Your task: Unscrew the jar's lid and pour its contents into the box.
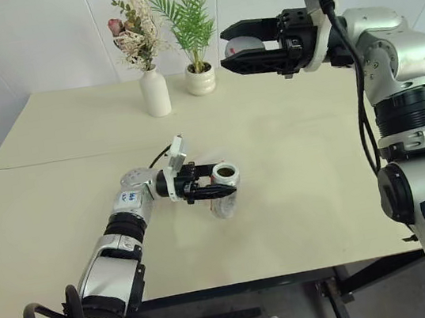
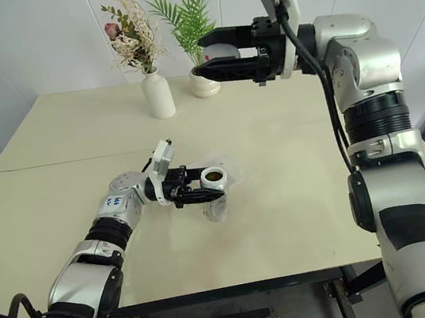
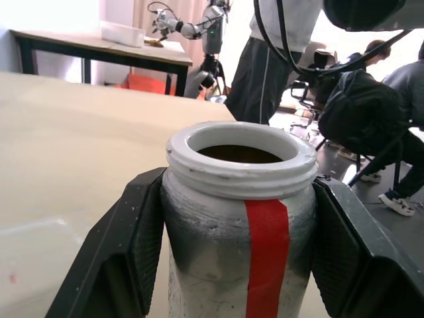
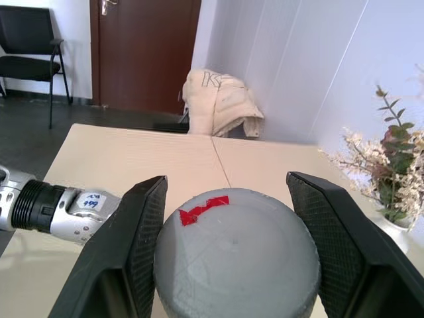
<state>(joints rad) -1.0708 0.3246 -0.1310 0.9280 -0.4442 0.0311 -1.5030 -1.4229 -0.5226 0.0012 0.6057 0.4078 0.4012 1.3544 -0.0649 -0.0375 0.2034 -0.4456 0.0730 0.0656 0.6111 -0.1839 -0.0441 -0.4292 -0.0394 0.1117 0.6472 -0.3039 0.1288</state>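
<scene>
My left gripper (image 1: pixel 220 183) is shut on the jar (image 3: pixel 238 218), a silver-grey cylinder with a red label strip, held upright a little above the table (image 1: pixel 65 189). Its white threaded mouth is uncovered, and dark brown contents (image 3: pixel 238 154) show inside. Just under the jar a faint clear plastic shape lies on the table, the box (image 1: pixel 221 208). High over the table's far right, my right gripper (image 1: pixel 225 48) is shut on the round grey lid (image 4: pixel 235 265), which carries a scrap of red tape. Black fingers (image 4: pixel 132 252) press both sides of the lid.
A white vase (image 1: pixel 154 92) with dried flowers and a white plant pot (image 1: pixel 201 79) stand at the table's back edge, below and left of the raised lid. Seated and standing people (image 3: pixel 397 93) and another table show beyond the table in the left wrist view.
</scene>
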